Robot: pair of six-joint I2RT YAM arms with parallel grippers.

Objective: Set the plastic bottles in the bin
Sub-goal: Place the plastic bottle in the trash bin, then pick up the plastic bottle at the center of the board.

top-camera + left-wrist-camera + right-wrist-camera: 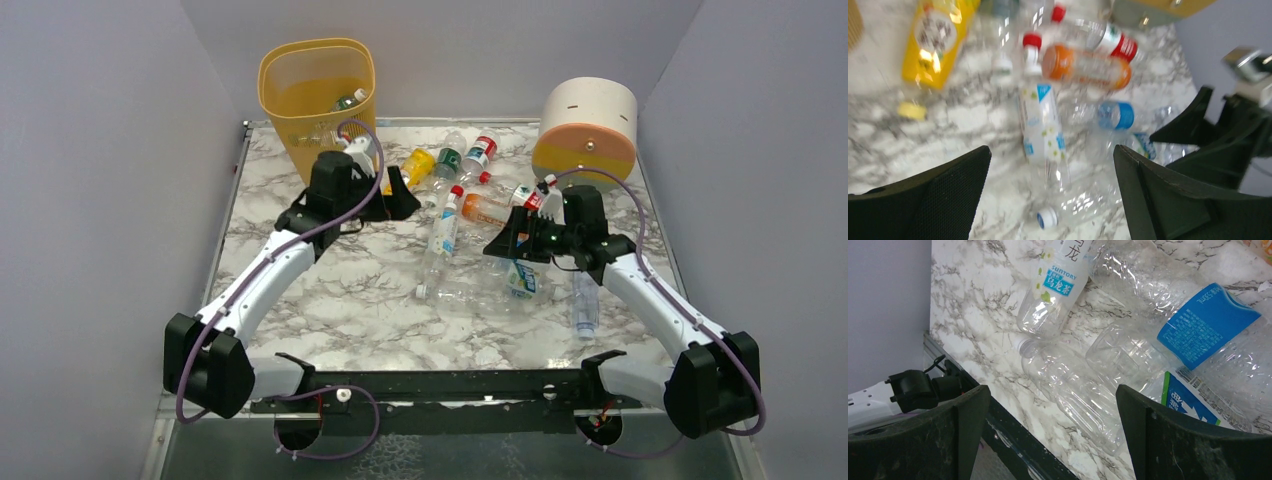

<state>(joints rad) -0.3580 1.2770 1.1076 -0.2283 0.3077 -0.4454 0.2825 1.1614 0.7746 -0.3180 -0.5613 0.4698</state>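
The yellow-orange bin [317,95] stands at the far left with more than one bottle [349,101] inside. Several plastic bottles lie on the marble table: a yellow one [417,165], a red-labelled one [480,152], an orange one [485,208], a white-labelled one [444,228], a clear one [465,293] and a blue-and-green-labelled one [522,280]. My left gripper [402,193] is open and empty beside the bin, above the white-labelled bottle [1040,122]. My right gripper [497,247] is open and empty over the clear bottle [1083,395] and the blue-labelled bottle [1205,322].
A round white, orange and grey drum [587,128] stands at the far right. Another clear bottle [585,305] lies beside the right arm. A black rail [450,385] runs along the table's near edge. Grey walls close in both sides.
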